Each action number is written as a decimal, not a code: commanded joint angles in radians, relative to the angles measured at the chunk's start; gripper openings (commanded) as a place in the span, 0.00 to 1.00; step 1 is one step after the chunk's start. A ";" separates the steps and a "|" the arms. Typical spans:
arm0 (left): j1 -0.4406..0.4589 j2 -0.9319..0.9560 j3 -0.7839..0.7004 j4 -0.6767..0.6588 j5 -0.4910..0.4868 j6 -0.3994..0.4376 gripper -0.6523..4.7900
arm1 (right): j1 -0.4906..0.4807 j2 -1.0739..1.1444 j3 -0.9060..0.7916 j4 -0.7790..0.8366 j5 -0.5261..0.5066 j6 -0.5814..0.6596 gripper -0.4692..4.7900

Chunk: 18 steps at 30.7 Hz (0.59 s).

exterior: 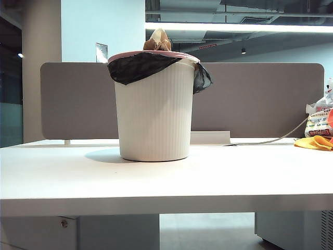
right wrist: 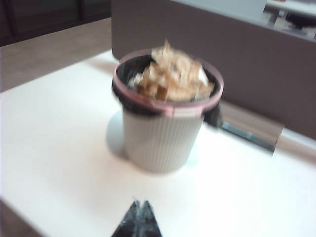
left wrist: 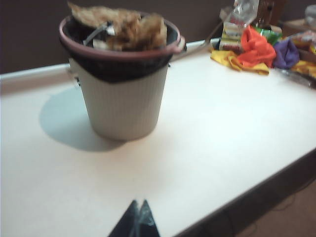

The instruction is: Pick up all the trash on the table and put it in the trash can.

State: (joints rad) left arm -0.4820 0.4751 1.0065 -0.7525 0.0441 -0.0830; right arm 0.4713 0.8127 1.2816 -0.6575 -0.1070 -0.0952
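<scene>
Closest to me, both claws are pinched closed with nothing in them. My left gripper (left wrist: 138,217) sits over the near edge of the table (exterior: 166,182), fingertips meeting in a point, and my right gripper (right wrist: 139,217) looks the same on its side. Neither arm shows in the exterior shot, so both are pulled well back from the work.

Farther out, at about 12 o'clock from each claw, is the trash can (exterior: 154,112), upright near the middle of the table. The trash (exterior: 157,40) is stuffed in the top, crumpled tan paper heaped above the pink rim. I can't see any wad left on the bare tabletop, so I'd call the job pretty much done.

What could bite me: the pile sits proud of the rim, so a bump to the can, or a claw coming back in low, could tip a wad out onto the table. My right wrist view is blurry, so I can't swear how many wads are in there, maybe 3.

Way out at 2 o'clock from my left claw there's a yellow cloth (left wrist: 237,61) and an orange cloth (left wrist: 256,47) by a printed white bag (exterior: 318,121). That's not trash, and grabbing it would be a mistake.
</scene>
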 commanded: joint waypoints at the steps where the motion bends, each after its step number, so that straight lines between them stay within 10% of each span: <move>1: -0.001 -0.080 -0.111 0.094 0.065 -0.016 0.11 | 0.001 -0.148 -0.199 0.124 0.005 0.128 0.08; 18: -0.001 -0.218 -0.760 0.664 0.076 -0.142 0.11 | 0.002 -0.361 -1.000 0.683 -0.002 0.155 0.08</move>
State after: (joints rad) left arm -0.4820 0.2584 0.2760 -0.1673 0.1287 -0.2192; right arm 0.4717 0.4492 0.3122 -0.0563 -0.1081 0.0563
